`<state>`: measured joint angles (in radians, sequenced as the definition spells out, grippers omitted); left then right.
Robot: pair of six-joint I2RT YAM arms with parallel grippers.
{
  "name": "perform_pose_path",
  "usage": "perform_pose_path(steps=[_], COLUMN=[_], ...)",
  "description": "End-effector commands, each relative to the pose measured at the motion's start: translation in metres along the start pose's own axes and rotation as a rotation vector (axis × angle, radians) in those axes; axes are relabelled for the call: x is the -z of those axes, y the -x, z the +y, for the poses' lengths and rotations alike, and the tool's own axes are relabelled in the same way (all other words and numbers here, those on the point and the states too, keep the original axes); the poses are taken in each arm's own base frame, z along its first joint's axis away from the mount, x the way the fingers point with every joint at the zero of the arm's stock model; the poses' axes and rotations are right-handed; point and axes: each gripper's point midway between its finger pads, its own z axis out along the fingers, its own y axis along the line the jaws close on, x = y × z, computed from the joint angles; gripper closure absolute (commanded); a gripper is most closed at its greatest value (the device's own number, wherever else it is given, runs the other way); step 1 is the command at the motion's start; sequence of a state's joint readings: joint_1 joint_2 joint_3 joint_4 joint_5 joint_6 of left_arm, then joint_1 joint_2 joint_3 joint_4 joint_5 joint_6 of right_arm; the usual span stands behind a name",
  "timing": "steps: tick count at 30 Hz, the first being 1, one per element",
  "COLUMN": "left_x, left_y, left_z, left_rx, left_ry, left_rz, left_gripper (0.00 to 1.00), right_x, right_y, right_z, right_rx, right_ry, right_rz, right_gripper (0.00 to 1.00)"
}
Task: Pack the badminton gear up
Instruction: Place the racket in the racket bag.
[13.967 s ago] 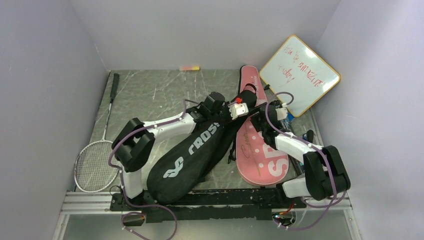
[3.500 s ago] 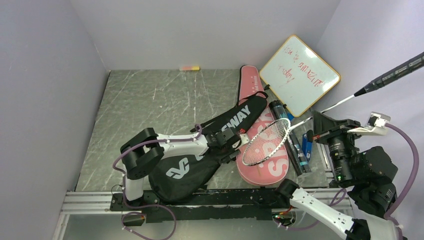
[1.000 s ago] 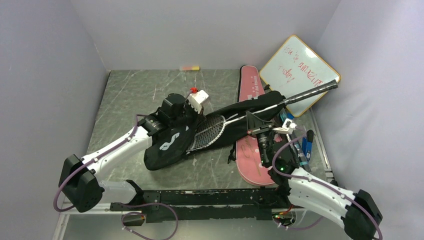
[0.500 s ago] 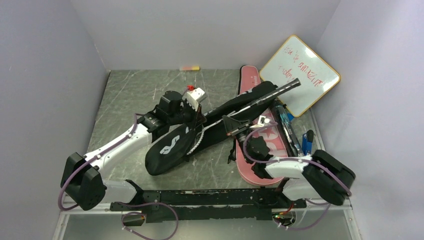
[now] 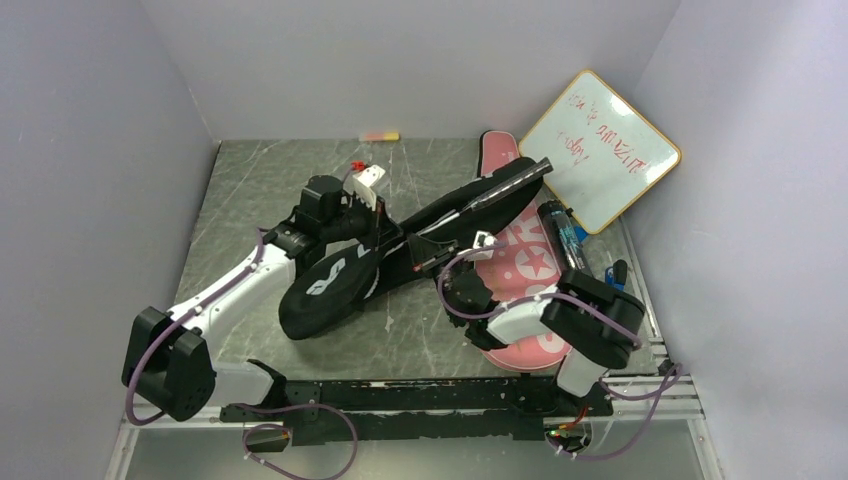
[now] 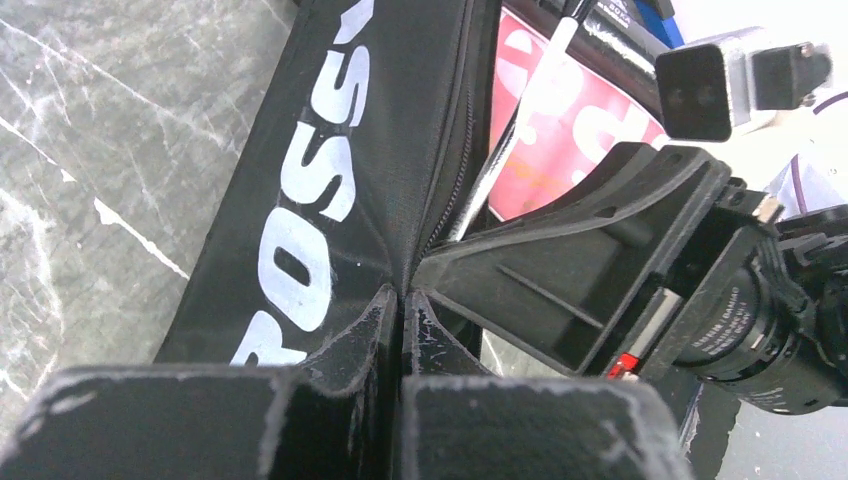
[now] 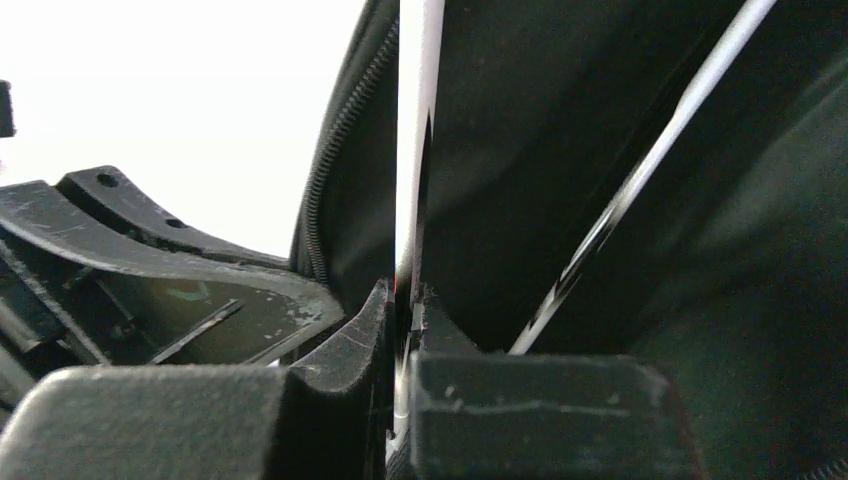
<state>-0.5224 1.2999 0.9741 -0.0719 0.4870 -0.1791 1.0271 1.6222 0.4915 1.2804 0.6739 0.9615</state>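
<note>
The black "CROSSWAY" racket cover (image 5: 330, 285) lies slanted across the table's middle, partly over the pink "SPORT" cover (image 5: 525, 255). My left gripper (image 5: 388, 238) is shut on the black cover's zip edge (image 6: 400, 260), holding it up. My right gripper (image 5: 415, 258) sits at that gap, shut on the white-framed racket (image 7: 410, 120). The racket's head is mostly hidden inside the cover. Its thin shaft (image 6: 520, 110) and dark handle (image 5: 518, 177) stick out toward the back right. A dark tube (image 5: 565, 232) lies right of the pink cover.
A wood-framed whiteboard (image 5: 600, 150) leans in the back right corner. A small pink-yellow marker (image 5: 378, 136) lies at the back wall. Small blue items (image 5: 614, 280) lie by the right wall. Grey walls close in on the left, back and right.
The right gripper has pushed the racket leftward into the black cover, so less of its head shows. The left gripper, still pinching the cover's edge, has shifted slightly left and back.
</note>
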Motion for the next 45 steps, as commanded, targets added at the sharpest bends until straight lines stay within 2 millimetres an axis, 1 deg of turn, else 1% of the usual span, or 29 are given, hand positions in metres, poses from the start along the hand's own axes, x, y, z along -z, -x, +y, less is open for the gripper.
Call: perform_pose_path(steps=[1, 4, 5, 7, 8, 9, 12, 13, 14, 15, 16, 17, 18, 21, 23, 26, 28, 30, 34, 38, 42, 44, 45], left_x=[0.016, 0.020, 0.020, 0.020, 0.018, 0.018, 0.017, 0.018, 0.019, 0.020, 0.021, 0.022, 0.022, 0.019, 0.016, 0.013, 0.014, 0.016, 0.019, 0.017, 0.016, 0.017, 0.018], left_y=[0.065, 0.069, 0.069, 0.070, 0.067, 0.066, 0.063, 0.064, 0.064, 0.064, 0.064, 0.064, 0.064, 0.059, 0.054, 0.047, 0.047, 0.047, 0.046, 0.044, 0.042, 0.044, 0.046], left_z=[-0.046, -0.049, -0.049, -0.043, -0.036, -0.029, -0.014, -0.012, -0.010, -0.007, -0.004, -0.003, -0.002, 0.004, 0.011, 0.022, 0.026, 0.029, 0.036, 0.039, 0.039, 0.037, 0.037], left_rx=[-0.108, -0.118, -0.117, -0.114, -0.111, -0.114, -0.129, -0.134, -0.128, -0.126, -0.130, -0.137, -0.139, -0.136, -0.119, -0.101, -0.103, -0.103, -0.102, -0.095, -0.094, -0.100, -0.103], left_ry=[-0.174, -0.187, -0.185, -0.149, -0.115, -0.079, 0.002, 0.016, 0.032, 0.053, 0.067, 0.076, 0.085, 0.103, 0.130, 0.181, 0.204, 0.223, 0.271, 0.276, 0.270, 0.268, 0.267], left_rz=[-0.217, -0.237, -0.240, -0.240, -0.224, -0.215, -0.190, -0.189, -0.190, -0.193, -0.196, -0.198, -0.198, -0.169, -0.142, -0.104, -0.100, -0.101, -0.105, -0.087, -0.079, -0.088, -0.093], left_gripper=[0.95, 0.95, 0.95, 0.95, 0.95, 0.95, 0.95, 0.95, 0.95, 0.95, 0.95, 0.95, 0.95, 0.95, 0.95, 0.95, 0.95, 0.95, 0.95, 0.95, 0.95, 0.95, 0.95], right_x=[0.004, 0.000, -0.001, -0.002, -0.002, -0.001, 0.002, 0.004, 0.006, 0.003, 0.002, -0.002, -0.004, -0.010, -0.013, -0.017, -0.017, -0.017, -0.015, -0.013, -0.007, -0.002, 0.001], right_y=[-0.042, -0.054, -0.057, -0.059, -0.058, -0.057, -0.048, -0.044, -0.042, -0.038, -0.034, -0.026, -0.021, -0.004, 0.006, 0.017, 0.028, 0.040, 0.071, 0.107, 0.134, 0.147, 0.154], right_z=[-0.007, -0.019, -0.022, -0.026, -0.030, -0.034, -0.056, -0.069, -0.077, -0.080, -0.085, -0.091, -0.095, -0.096, -0.099, -0.105, -0.111, -0.113, -0.118, -0.120, -0.125, -0.133, -0.138], right_rx=[0.029, 0.047, 0.054, 0.065, 0.066, 0.064, 0.072, 0.071, 0.074, 0.075, 0.074, 0.066, 0.059, 0.048, 0.069, 0.101, 0.113, 0.113, 0.098, 0.129, 0.144, 0.128, 0.117], right_ry=[0.000, -0.072, -0.089, -0.111, -0.133, -0.161, -0.291, -0.364, -0.404, -0.428, -0.447, -0.471, -0.480, -0.471, -0.483, -0.532, -0.571, -0.574, -0.547, -0.538, -0.541, -0.554, -0.563], right_rz=[0.121, 0.142, 0.149, 0.155, 0.148, 0.144, 0.111, 0.103, 0.104, 0.108, 0.120, 0.122, 0.138, 0.169, 0.183, 0.204, 0.199, 0.184, 0.156, 0.117, 0.072, 0.048, 0.033], right_gripper=[1.00, 1.00, 0.97, 0.87, 0.81, 0.71, 0.54, 0.49, 0.45, 0.43, 0.42, 0.41, 0.41, 0.39, 0.35, 0.30, 0.28, 0.28, 0.28, 0.28, 0.28, 0.32, 0.37])
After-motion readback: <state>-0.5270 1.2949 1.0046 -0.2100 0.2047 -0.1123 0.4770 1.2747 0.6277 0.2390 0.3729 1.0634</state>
